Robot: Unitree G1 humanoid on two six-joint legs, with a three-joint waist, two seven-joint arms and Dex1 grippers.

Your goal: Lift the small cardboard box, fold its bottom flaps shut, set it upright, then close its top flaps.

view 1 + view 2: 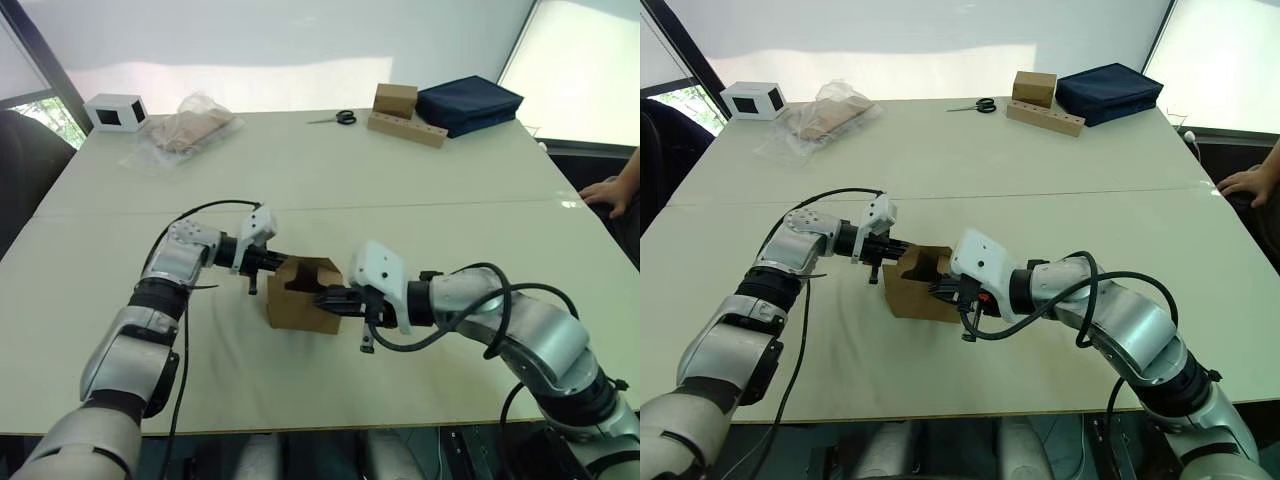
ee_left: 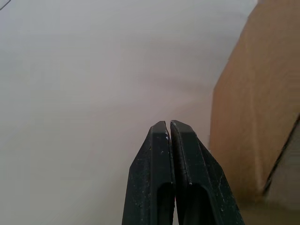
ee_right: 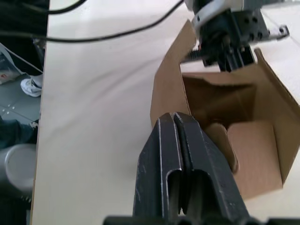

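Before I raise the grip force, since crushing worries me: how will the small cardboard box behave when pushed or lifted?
The small cardboard box is open and looks empty, so it is probably light and apt to slide on the smooth table. Its thin walls and loose flaps would likely bend under a hard squeeze. Both the left gripper and the right gripper are shut at its sides.
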